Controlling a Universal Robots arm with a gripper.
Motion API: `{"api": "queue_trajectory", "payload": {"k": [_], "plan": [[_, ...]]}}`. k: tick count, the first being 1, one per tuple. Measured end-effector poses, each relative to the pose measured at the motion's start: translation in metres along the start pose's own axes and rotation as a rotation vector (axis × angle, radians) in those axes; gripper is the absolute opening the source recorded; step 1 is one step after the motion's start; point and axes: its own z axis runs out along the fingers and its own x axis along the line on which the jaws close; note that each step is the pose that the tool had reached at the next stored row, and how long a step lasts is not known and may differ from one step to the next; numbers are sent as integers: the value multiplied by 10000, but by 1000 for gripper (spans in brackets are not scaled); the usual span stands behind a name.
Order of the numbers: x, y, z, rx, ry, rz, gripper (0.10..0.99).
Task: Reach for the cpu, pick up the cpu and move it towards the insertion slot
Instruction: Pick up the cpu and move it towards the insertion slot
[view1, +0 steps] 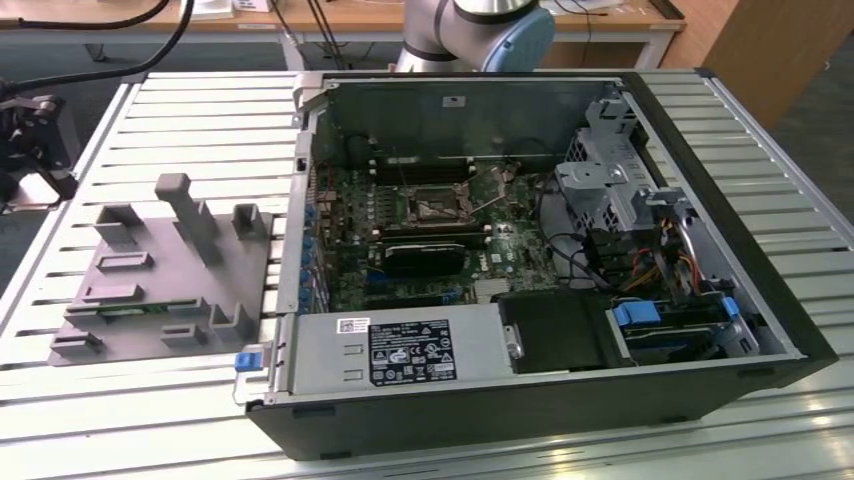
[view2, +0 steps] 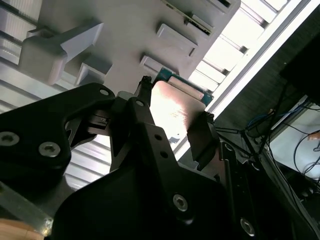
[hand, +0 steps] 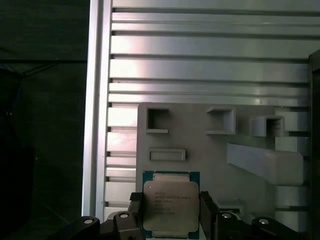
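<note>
The cpu, a flat square chip with a silvery top and green edge, sits between the two black fingers of my gripper, which is shut on its opposite sides. In the second wrist view the cpu shines between the same fingers. It hangs well above the grey plastic tray. The insertion slot, a square socket with a silver frame and dark centre, lies on the motherboard inside the open computer case.
The grey tray with raised blocks and a narrow green strip rests on the slatted aluminium table, at the exterior view's left of the case. A drive cage and cables crowd the case's right side. The arm's base stands behind the case.
</note>
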Motion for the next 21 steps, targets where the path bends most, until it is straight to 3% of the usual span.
{"api": "queue_trajectory", "payload": {"k": [21], "plan": [[3,22,-395,0,-3,55,541]]}}
